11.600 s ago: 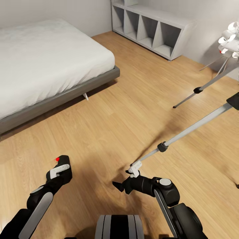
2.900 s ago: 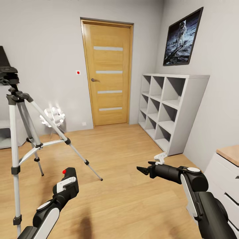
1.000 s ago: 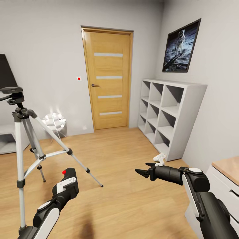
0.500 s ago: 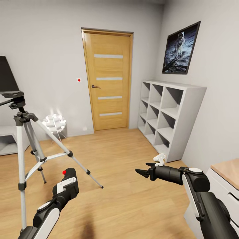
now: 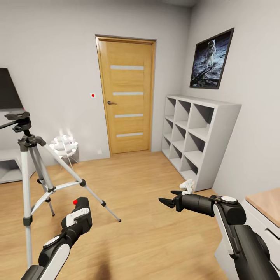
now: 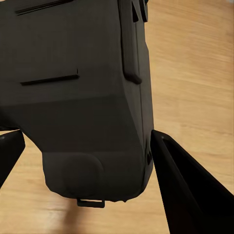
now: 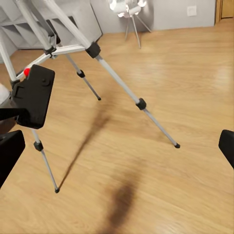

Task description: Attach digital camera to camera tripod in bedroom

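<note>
Camera (image 6: 83, 97), rigid and probably light, sits clamped across its body by left gripper (image 6: 83, 161); right gripper (image 5: 165, 198) gapes unladen.

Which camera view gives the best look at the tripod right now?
The head view: the camera tripod stands whole, head to spread legs. The right wrist view catches just its legs and feet on the wood floor.
</note>
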Available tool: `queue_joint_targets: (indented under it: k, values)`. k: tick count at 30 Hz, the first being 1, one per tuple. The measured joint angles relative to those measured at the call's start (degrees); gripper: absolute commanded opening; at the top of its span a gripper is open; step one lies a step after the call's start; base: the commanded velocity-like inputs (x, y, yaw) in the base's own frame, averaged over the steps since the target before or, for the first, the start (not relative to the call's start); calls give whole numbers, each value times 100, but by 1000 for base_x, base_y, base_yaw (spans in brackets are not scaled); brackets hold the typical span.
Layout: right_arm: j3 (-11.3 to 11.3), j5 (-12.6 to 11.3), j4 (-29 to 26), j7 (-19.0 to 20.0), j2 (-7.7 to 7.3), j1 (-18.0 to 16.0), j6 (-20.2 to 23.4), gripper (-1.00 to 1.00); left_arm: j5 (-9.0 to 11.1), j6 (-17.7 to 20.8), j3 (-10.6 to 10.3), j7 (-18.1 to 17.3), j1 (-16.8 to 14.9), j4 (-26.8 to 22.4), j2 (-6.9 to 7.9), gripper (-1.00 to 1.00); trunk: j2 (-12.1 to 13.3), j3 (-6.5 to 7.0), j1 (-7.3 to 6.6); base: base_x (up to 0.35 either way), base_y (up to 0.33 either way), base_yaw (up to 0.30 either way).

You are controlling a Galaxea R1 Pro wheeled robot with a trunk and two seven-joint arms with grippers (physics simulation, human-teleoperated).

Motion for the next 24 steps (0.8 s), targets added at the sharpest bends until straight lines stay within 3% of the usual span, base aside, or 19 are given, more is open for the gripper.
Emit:
queue_joint_targets:
  k: [24]
  values:
    - [-9,-3,-3,7,-2,4,-83,100,0,1,-2,-2,0,2,0,-100,963,431,-527,0,0,0]
